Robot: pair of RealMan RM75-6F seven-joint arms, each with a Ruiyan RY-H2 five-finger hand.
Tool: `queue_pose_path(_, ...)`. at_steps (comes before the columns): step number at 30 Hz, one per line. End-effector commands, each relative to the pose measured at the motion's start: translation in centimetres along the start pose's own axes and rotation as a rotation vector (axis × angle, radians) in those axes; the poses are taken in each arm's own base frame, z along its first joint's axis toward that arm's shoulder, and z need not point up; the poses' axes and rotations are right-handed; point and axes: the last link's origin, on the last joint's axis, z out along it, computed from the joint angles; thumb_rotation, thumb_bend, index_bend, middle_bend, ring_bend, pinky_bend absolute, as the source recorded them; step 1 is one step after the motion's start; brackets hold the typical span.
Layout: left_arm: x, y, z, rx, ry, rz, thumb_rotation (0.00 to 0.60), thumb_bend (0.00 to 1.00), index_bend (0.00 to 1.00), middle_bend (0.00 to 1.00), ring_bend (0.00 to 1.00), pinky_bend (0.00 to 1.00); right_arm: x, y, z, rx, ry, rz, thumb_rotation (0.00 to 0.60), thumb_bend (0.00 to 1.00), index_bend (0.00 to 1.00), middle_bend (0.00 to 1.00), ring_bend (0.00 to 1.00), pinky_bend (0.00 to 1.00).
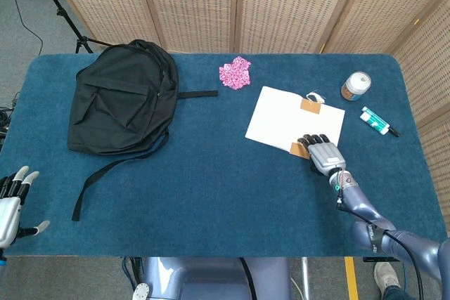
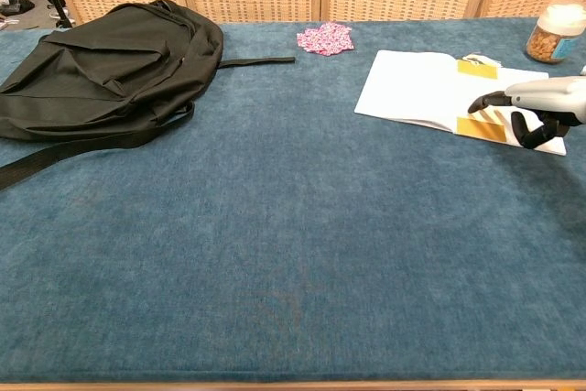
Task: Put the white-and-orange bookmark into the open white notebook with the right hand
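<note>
we see our right hand (image 1: 321,153) lying low over the near edge of the open white notebook (image 1: 285,117), palm down, with its dark fingers (image 2: 494,98) curled forward onto the page. right under those fingertips sits an orange bookmark (image 2: 480,126), flat on the notebook's near corner; the fingers touch or press it, but we cannot tell whether they actually pinch it or only rest on top. the chest view shows the fingers bent and fairly close together rather than spread wide.

beyond the hand, at the far edge of the same page, lies a second orange tag (image 1: 311,105) with a small white loop at its end, apart from our fingers. we cannot tell from these views which of the two pieces carries the white part of the bookmark.

further out from the hand and off to its right stands a small jar (image 1: 356,86) with a white lid, and just beside that, nearer the table's right edge, a green-and-white tube (image 1: 375,121) lies on the blue table (image 1: 211,194).

away to the left of the right hand, past the notebook, there is a pink crumpled piece (image 1: 235,72), and well beyond it a black backpack (image 1: 121,100) with its strap trailing toward us.

our left hand (image 1: 13,200) shows only in the head view, at the near left corner well above the table, well apart from everything, fingers spread and holding nothing.
</note>
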Motion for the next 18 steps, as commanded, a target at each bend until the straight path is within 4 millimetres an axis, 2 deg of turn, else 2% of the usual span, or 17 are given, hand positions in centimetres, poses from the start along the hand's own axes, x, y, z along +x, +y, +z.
queue_pose_path(1, 0.0, 0.0, 0.0, 0.001, 0.0, 0.0, 0.6, 0.0, 0.0, 0.0, 0.0, 0.0, 0.1, -0.1, 0.2, -0.009, 0.01, 0.004, 0.6, 1.0, 0.07, 0.08, 0.0, 0.03)
queue_pose_path(18, 0.0, 0.0, 0.0, 0.002, 0.001, 0.0, 0.6, 0.0, 0.0, 0.0, 0.0, 0.0, -0.1, -1.5, 0.2, -0.015, 0.02, 0.014, 0.6, 1.0, 0.07, 0.08, 0.0, 0.03)
